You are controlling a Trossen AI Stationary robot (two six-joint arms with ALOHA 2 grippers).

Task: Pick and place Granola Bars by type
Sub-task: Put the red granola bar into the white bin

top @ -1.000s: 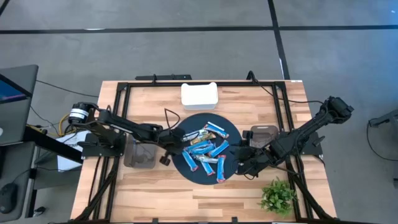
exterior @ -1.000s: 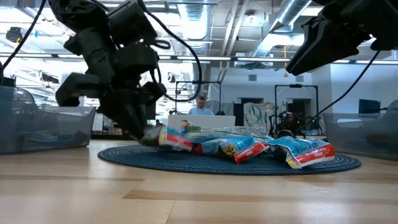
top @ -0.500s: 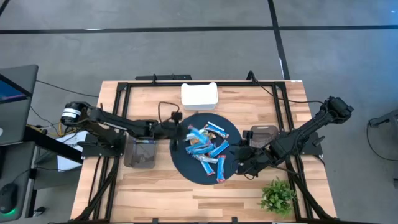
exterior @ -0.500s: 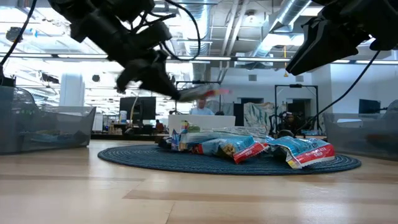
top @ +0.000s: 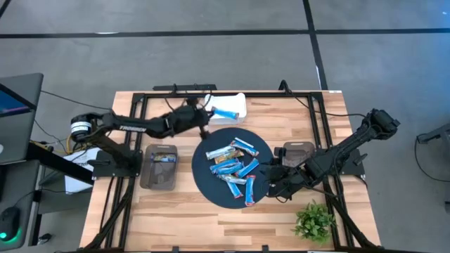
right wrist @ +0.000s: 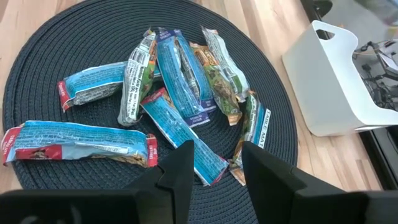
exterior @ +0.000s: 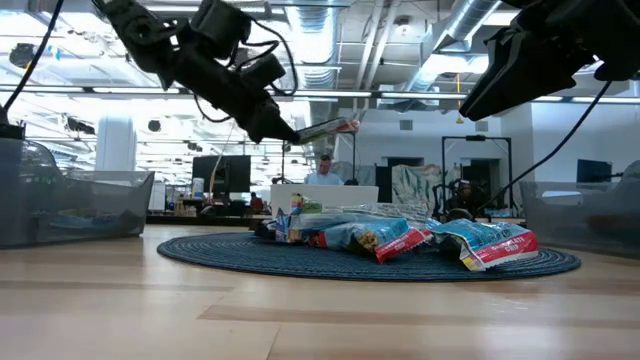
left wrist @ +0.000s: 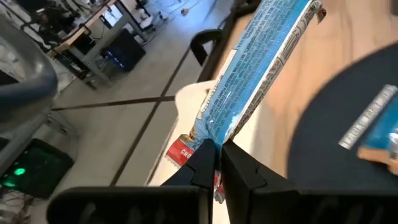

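- Nearest to us at the bench's [top: 176, 218] front edge we see a small green plant [top: 313, 221] by the right corner, with wood planks open beside it.
- Our right arm reaches in low from the right side, elbow up near the bench's right edge, and its end effector [top: 274, 188] rests just beside the right rim of the round dark mat [top: 202, 176]. Its wrist view shows the two fingers [right wrist: 181, 171] parted with nothing between them, aimed at the mat.
- On the mat lies the heap of Granola Bars [top: 234, 167]: mostly blue wrappers, some with red ends, overlapping one another, with one red-ended bar lying apart toward the mat's front edge.
- Two clear bins flank the mat: one [top: 159, 167] on the left, one [top: 298, 150] on the right just behind our right end effector.
- Our left arm stretches nearly straight across from its base at the bench's left edge, raised above the surface, toward the back of the bench.
- Our left end effector [top: 202, 117] is pinched narrow on one end of a single blue bar [top: 226, 112], which sticks out level past the fingertips [left wrist: 239, 168].
- That held blue bar hangs in the air over the white tray [top: 238, 102] at the back centre of the bench; in the low view it is clearly above the heap.
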